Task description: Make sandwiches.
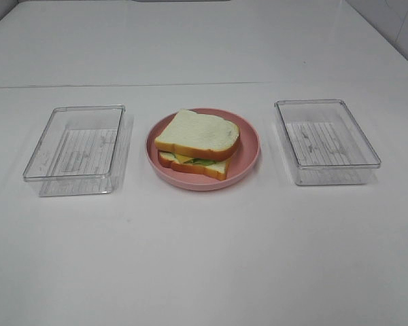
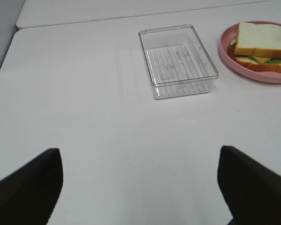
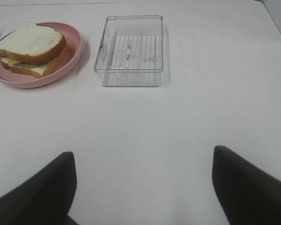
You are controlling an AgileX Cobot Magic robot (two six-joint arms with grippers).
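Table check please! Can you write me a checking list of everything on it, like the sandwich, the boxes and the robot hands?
Surface: white table, bare apart from three things in a row.
Job's things: sandwich assembled on the pink plate; top bread slice sits skewed, cheese and lettuce show at the edge.
Clutter: left clear tray and right clear tray, one on each side of the plate, both empty, apart from it.
Grippers: left gripper and right gripper open, holding nothing, back from the trays.
Cables: nothing seen.
Surroundings: a second white tabletop behind; otherwise nothing seen.
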